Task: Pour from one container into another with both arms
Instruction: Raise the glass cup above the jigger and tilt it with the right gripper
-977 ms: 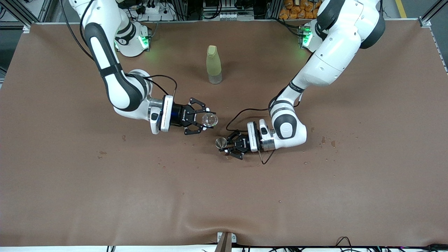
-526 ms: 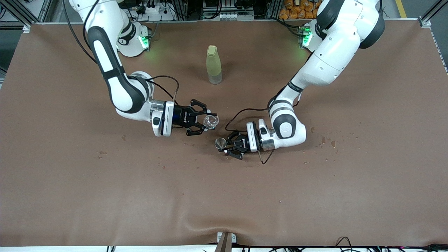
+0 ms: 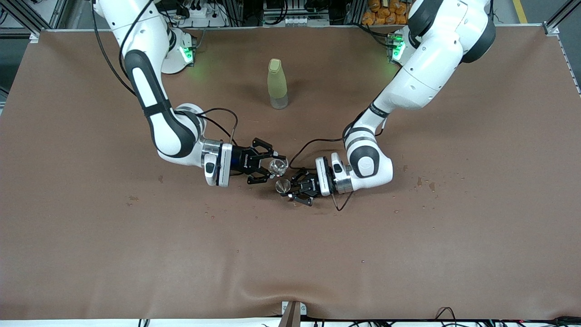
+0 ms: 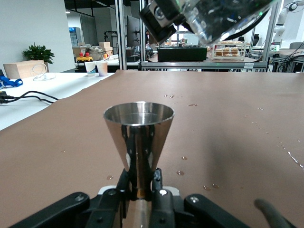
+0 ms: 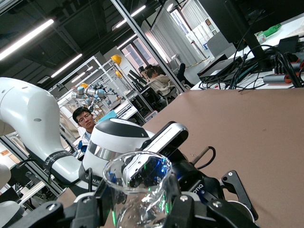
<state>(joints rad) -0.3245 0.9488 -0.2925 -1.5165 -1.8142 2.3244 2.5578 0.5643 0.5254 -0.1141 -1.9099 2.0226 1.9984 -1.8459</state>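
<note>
Over the last second the right gripper [image 3: 268,166], closed around a small clear glass cup [image 3: 277,166], has travelled toward the left arm's end of the table and now sits just beside the left gripper [image 3: 290,188]. The left gripper has shifted only slightly and stays clamped on the stem of a polished steel cone-shaped measuring cup [image 3: 282,185], held upright with its mouth open upward [image 4: 138,124]. In the left wrist view the glass cup [image 4: 223,19] already hangs tilted above the steel cup and a little off to one side of it; the right wrist view shows the glass cup [image 5: 140,190] gripped between the black fingers [image 5: 83,209]. By my reading the approach is nearly finished and the pour itself is next, needing the glass lip brought right over the steel mouth.

A tall pale yellow-green bottle with a matching cap [image 3: 277,84] stands well apart from both grippers, nearer the robots' bases, out of the way. Wet droplets speckle the brown table mat [image 3: 136,254]. The two grippers' fingers are very close, so a collision is the main risk.
</note>
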